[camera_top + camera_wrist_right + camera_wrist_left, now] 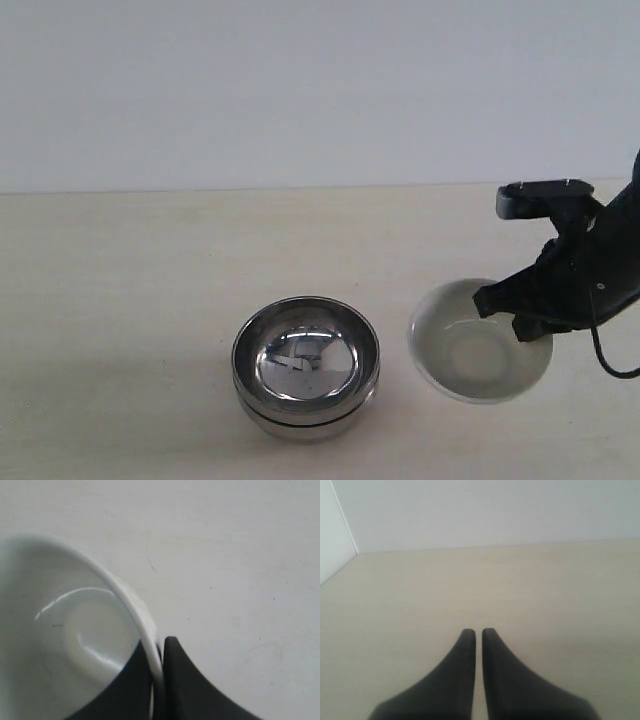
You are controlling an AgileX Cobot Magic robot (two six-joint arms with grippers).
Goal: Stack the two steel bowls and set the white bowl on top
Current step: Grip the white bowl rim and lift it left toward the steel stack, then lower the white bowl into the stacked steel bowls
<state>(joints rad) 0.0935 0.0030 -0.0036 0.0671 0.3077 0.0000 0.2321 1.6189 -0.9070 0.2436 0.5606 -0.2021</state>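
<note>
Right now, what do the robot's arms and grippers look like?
Right arm: matte black, with a thin black cable looping beneath and a flat bracket on top. The left gripper and right gripper have smooth black fingers tapering to rounded tips.

No legible text or markings.

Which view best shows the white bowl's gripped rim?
Right wrist view: the right gripper clamps the white bowl at its rim. In the exterior view the arm hides that spot; the left wrist view shows no bowl.
</note>
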